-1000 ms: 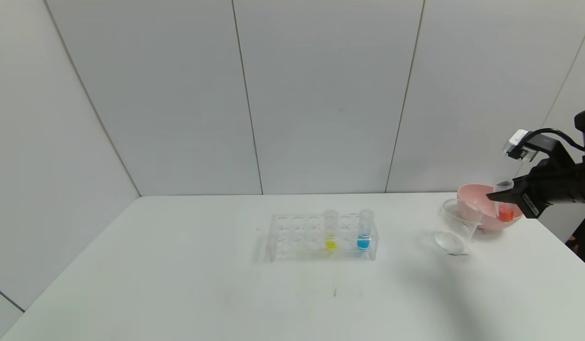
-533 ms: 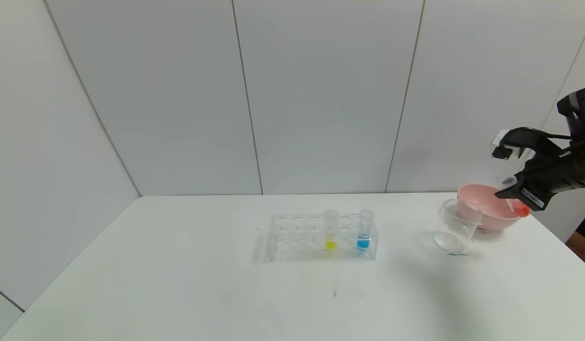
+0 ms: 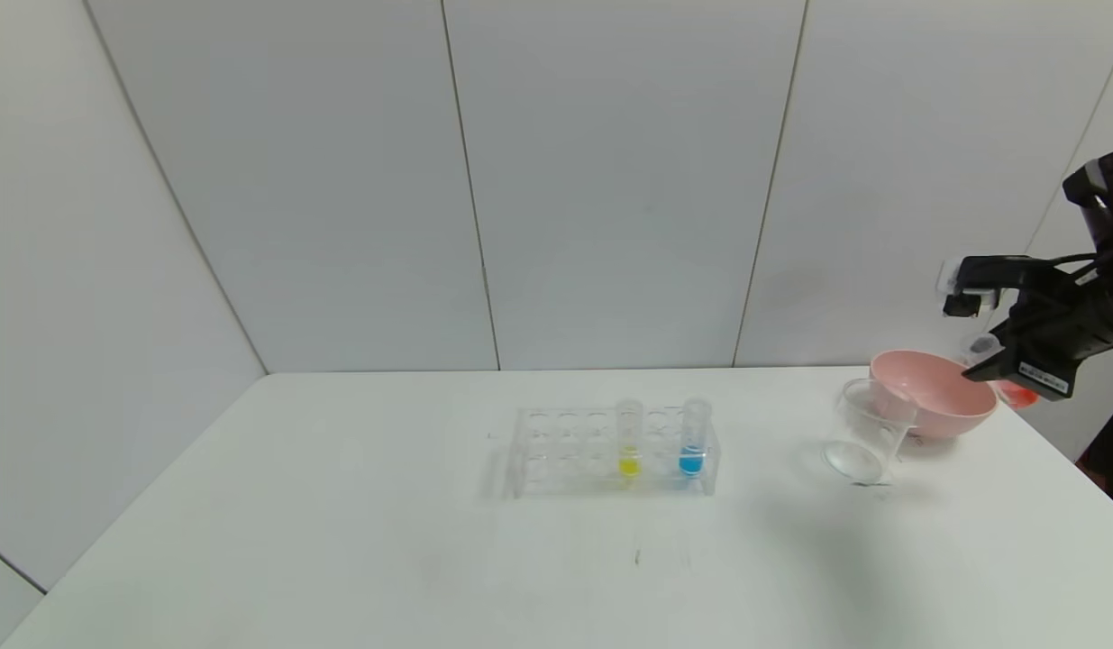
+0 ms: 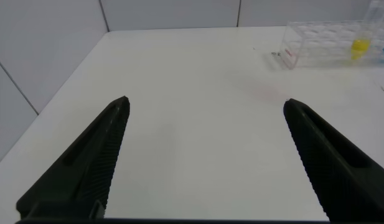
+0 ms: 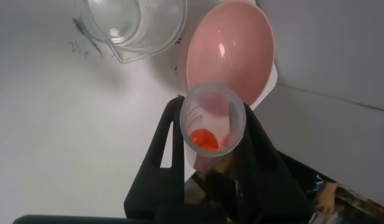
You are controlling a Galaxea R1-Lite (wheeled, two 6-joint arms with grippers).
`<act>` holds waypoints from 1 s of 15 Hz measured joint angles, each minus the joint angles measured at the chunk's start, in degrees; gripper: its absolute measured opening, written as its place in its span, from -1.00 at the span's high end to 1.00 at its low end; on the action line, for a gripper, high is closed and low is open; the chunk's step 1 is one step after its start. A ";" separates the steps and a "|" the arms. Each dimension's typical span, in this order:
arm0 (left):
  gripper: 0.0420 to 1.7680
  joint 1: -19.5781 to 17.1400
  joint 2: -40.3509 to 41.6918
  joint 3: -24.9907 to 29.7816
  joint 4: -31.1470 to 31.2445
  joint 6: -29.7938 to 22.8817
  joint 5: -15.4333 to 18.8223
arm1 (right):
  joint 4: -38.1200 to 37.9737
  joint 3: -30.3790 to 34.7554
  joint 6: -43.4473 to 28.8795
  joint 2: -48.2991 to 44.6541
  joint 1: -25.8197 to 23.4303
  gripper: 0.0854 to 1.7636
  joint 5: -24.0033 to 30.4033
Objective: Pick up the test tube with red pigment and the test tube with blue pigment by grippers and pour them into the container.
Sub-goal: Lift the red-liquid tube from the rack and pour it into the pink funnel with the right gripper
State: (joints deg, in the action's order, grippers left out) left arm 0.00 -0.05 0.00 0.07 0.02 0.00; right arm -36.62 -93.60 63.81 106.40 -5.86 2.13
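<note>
While the right pincer (image 3: 989,365) grips the red tube (image 5: 211,127) at the bench's right edge, pouring into the beaker (image 3: 867,433) needs a move toward it; the left pincer (image 4: 204,112) waits open.

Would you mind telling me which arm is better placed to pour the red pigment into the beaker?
Right. The right hand already grips the red-pigment tube beside the beaker; the left hand is open, far off.

rack (image 3: 615,451) left of container (image 3: 867,431), bowl (image 3: 935,397) behind container
</note>
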 joint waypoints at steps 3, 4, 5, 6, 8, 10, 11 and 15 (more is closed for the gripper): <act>-1.00 0.00 0.00 0.00 -0.02 0.00 0.00 | -5.72 -3.15 4.60 0.57 0.41 0.48 -3.83; -1.00 0.00 0.00 0.00 -0.02 0.00 0.00 | -8.57 -4.56 5.11 0.77 0.85 0.48 -4.58; -1.00 0.00 0.00 0.00 -0.05 0.02 0.00 | -9.74 -5.71 5.22 1.04 1.49 0.48 -5.35; -1.00 0.00 0.00 0.00 -0.02 0.00 0.00 | -9.94 -6.46 5.24 1.34 2.29 0.48 -6.29; -1.00 0.00 0.00 0.00 0.00 0.00 0.00 | -9.98 -7.47 5.25 2.12 3.69 0.48 -8.05; -1.00 0.00 0.00 0.00 -0.02 0.00 0.00 | -10.48 -9.05 5.33 3.17 4.77 0.48 -9.17; -1.00 0.00 0.00 0.00 0.00 -0.02 0.00 | -10.64 -9.92 5.35 3.79 5.16 0.48 -9.79; -1.00 0.00 0.00 0.00 -0.07 0.00 0.00 | -10.79 -11.78 6.67 6.00 6.27 0.48 -14.58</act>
State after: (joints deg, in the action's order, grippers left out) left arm 0.00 -0.05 0.00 0.00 0.02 0.00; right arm -47.41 -105.38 70.47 112.40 0.40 -12.45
